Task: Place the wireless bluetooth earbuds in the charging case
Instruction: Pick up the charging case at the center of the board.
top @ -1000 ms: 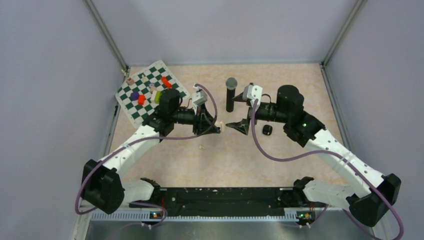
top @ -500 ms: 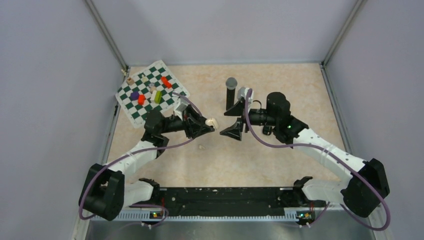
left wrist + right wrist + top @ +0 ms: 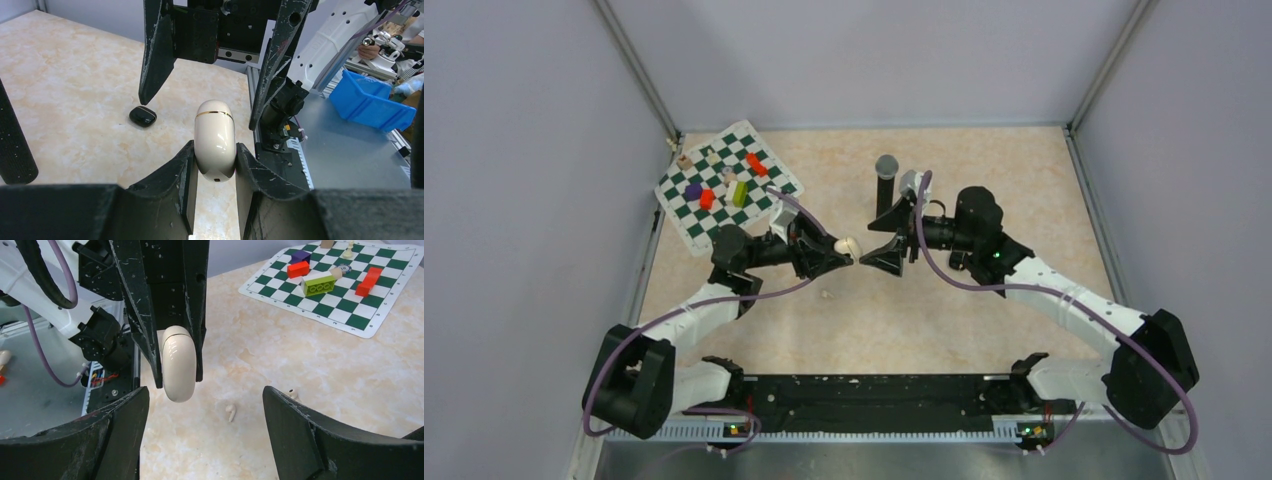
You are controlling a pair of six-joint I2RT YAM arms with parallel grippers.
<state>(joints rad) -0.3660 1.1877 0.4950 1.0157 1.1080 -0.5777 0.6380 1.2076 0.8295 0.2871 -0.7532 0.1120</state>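
The table [image 3: 1024,160] is being lit brightly and evenly from overhead, with only soft, short shadows being thrown. Pale glare is being reflected off the cream case [image 3: 215,137] (its gold seam is being shown crisply). The nearest fingers [image 3: 320,440] are being rendered slightly soft.

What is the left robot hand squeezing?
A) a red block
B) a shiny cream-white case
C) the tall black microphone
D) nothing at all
B: in the left wrist view, the left gripper is shut on the cream-white case, which sits pinched between its two fingers.
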